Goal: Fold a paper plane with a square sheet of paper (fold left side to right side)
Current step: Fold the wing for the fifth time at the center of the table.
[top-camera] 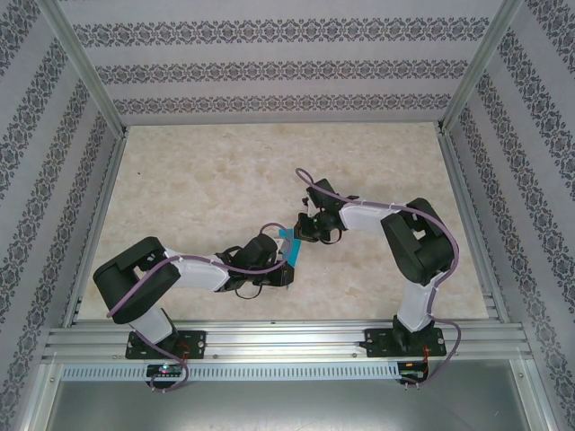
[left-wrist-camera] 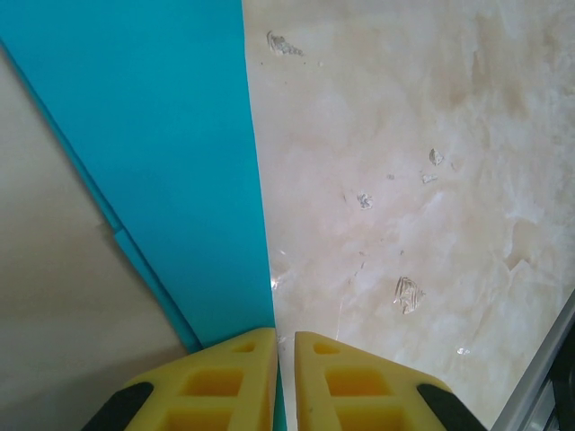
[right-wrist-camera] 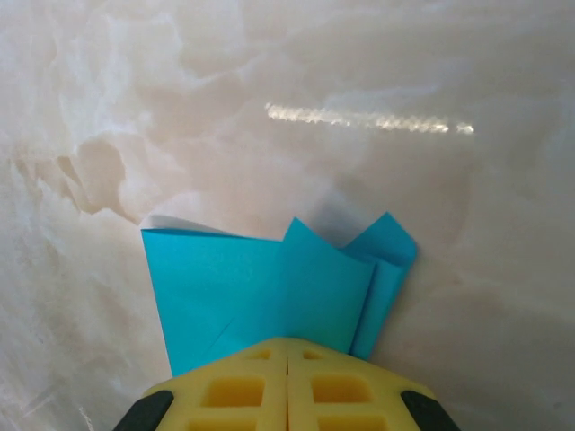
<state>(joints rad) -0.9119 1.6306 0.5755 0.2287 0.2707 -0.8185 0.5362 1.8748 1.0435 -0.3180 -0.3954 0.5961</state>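
Overhead looks down; wrists closely share paper plane (right-wrist-camera: 269, 287).

table (top-camera: 198, 189): pale marbled; walls (top-camera: 269, 67): patterned; frame (top-camera: 287, 339): aluminium rails, near edge

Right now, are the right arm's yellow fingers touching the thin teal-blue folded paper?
Touching. In the right wrist view, the yellow fingers are shut on the thin teal-blue folded paper, which fans out from between them.

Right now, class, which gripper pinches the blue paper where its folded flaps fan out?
The right gripper: at its fingertips the paper plane spreads into overlapping flaps. The left gripper is slightly open over a smooth, tapering part.
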